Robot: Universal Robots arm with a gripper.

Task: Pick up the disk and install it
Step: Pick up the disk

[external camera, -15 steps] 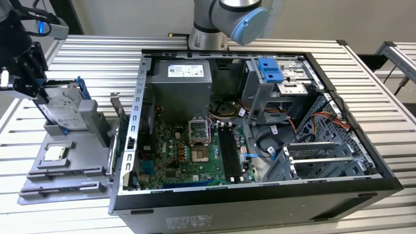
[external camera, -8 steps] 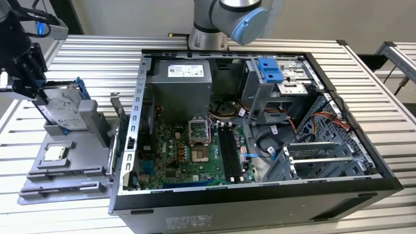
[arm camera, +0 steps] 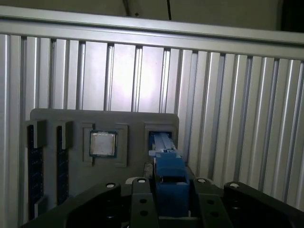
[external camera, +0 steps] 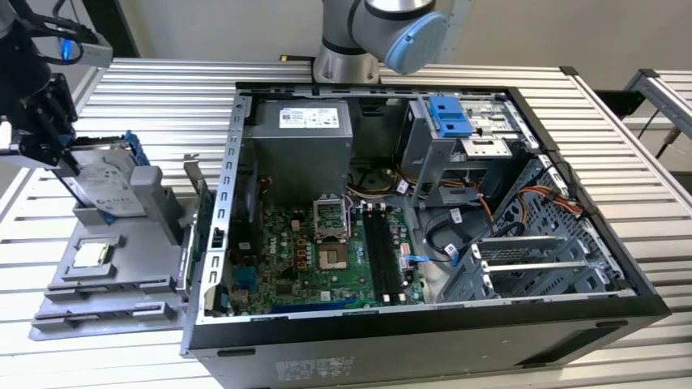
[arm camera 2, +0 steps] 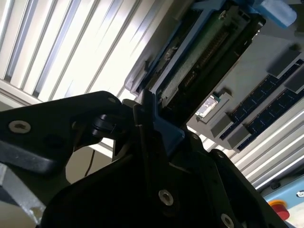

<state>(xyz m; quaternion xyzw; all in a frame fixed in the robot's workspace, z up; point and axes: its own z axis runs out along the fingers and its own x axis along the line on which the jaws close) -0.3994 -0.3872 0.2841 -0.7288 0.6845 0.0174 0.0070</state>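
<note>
Robotics lab workbench, ribbed aluminium table (external camera: 162,89), opened computer tower (external camera: 433,352), grey parts tray (external camera: 135,263)

You have one disk (external camera: 106,185) between the jaws, one grey tray (external camera: 130,279) just beyond them carrying one processor chip (arm camera: 103,143) and two memory sticks (arm camera: 32,166), and one open computer case (external camera: 433,344) well apart from the jaws.

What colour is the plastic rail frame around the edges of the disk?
Blue. The rail frame of the disk shows best in the first wrist view.
</note>
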